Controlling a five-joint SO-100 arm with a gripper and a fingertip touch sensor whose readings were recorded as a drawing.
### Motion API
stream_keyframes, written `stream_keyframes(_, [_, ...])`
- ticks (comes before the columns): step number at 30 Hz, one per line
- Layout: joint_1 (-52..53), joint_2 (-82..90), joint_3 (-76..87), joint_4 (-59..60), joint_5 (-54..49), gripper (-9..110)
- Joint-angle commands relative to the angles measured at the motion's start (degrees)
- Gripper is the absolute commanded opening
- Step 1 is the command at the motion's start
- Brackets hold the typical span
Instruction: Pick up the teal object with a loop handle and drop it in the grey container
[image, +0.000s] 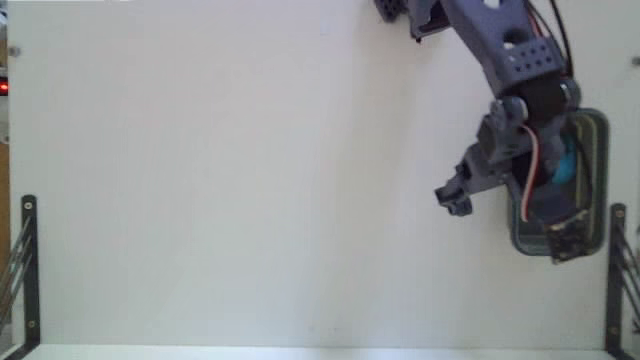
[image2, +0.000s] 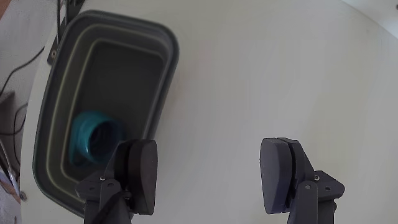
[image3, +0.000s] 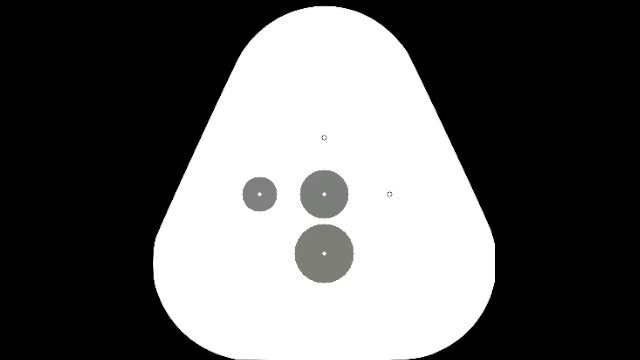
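Note:
The teal object with a loop handle lies inside the grey container, near one end of its dark floor. In the fixed view the grey container sits at the right edge, mostly covered by the arm, and a sliver of the teal object shows behind the wrist. My gripper is open with nothing between its fingers. It hangs over bare white table just beside the container's rim. In the fixed view the gripper sits left of the container.
Black metal brackets stand at the table's left edge and right edge. A dark cable runs past the table's edge beyond the container. A white tabletop spreads left of the arm.

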Motion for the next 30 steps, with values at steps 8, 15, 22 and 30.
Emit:
stream_keyframes(8, [6.5,12.7,7.7,1.0,0.2,110])
stream_keyframes(15, [10.3,17.7,12.7,1.0,0.2,110])
stream_keyframes(22, [13.8,22.3,17.2,1.1,0.2,110])
stream_keyframes(30, [16.8,26.2,21.1,1.1,0.2,110])
